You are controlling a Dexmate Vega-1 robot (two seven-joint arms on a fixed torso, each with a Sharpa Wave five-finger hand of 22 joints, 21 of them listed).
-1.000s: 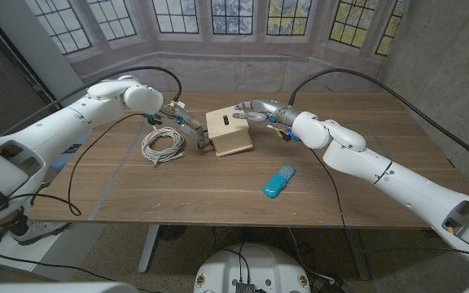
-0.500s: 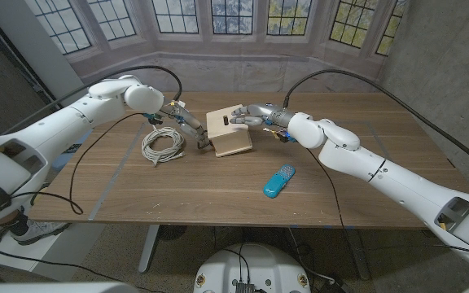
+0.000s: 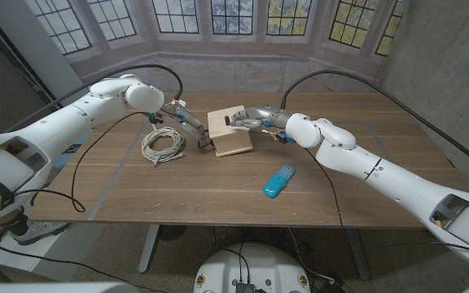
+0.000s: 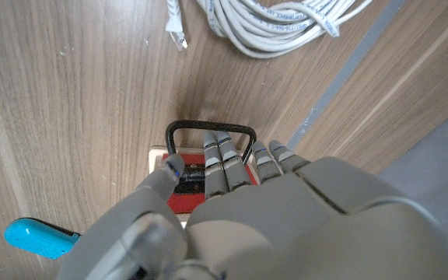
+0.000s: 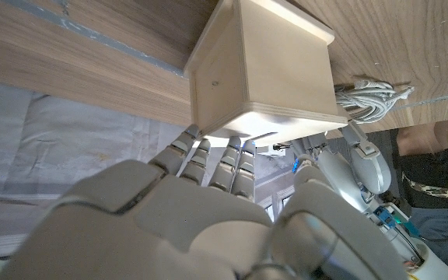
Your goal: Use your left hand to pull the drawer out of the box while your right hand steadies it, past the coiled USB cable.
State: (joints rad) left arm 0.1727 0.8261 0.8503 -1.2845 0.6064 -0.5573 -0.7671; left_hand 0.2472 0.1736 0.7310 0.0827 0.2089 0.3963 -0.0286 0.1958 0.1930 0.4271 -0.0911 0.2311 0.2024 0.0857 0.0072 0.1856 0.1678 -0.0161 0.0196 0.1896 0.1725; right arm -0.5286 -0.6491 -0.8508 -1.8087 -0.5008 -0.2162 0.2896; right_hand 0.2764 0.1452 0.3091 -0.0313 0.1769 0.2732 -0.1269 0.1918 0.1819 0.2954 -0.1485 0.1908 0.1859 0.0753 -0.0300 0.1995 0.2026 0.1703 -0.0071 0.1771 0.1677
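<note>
While my left hand [image 3: 192, 130] sits at the box's left face with fingers hooked through the black wire drawer handle [image 4: 211, 134], the coiled USB cable [image 3: 162, 144] lies just beside it on the counter [image 3: 218, 183], right in the pull path. Wooden box [image 3: 231, 132] stands mid-counter; drawer looks barely out, if at all. My right hand [image 3: 249, 118] rests fingers on the box's top, bracing it, holding nothing. Blue object [image 3: 278, 182] lies nearer, well apart.

White arms [image 3: 381, 171] — black cables [image 3: 357, 81]
</note>
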